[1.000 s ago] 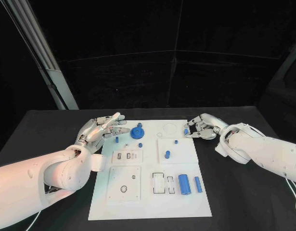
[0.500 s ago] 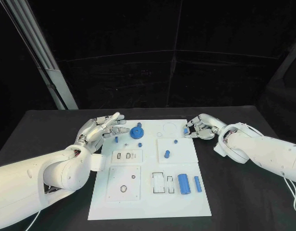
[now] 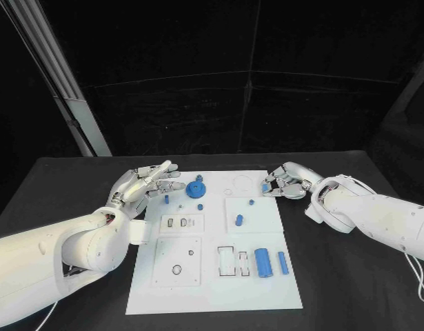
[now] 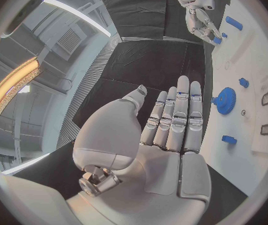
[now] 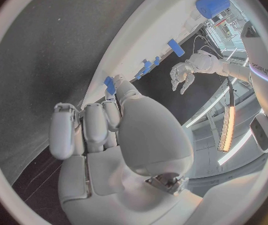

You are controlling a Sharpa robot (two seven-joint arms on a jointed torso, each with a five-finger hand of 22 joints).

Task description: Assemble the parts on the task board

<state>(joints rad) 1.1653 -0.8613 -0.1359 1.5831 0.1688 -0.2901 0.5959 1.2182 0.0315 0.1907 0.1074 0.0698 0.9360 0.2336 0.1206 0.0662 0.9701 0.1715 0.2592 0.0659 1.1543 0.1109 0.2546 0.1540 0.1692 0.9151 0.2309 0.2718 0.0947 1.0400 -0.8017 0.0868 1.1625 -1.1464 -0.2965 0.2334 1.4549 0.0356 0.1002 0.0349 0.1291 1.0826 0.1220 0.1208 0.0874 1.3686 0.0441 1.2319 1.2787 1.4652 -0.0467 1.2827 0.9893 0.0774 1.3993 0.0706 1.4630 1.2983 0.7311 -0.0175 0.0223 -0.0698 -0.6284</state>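
1. Black cloth covers the surface, with dark curtain walls behind and a pale metal post rising at the far left.
2. Writing: grey lettering runs along the robot's body casing in the right wrist view, too small and bent to read with certainty.
3. At the middle of the surface lies the white task board, carrying recessed outlines and blue parts.
4. A blue gear sits at the board's far left area; a small blue peg stands near the centre; two blue cylinders lie side by side near the board's right edge.
5. Beside the gear, the left hand hovers over the board's far left corner, fingers straight and spread, holding nothing.
6. At the board's far right corner, the right hand has its fingers curled in, pinching a small blue part at the fingertips; the right wrist view shows this blue piece against the thumb tip.
7. Compared with a second ago, the right hand has stayed in place at the board edge; the left hand and the loose parts lie unchanged.
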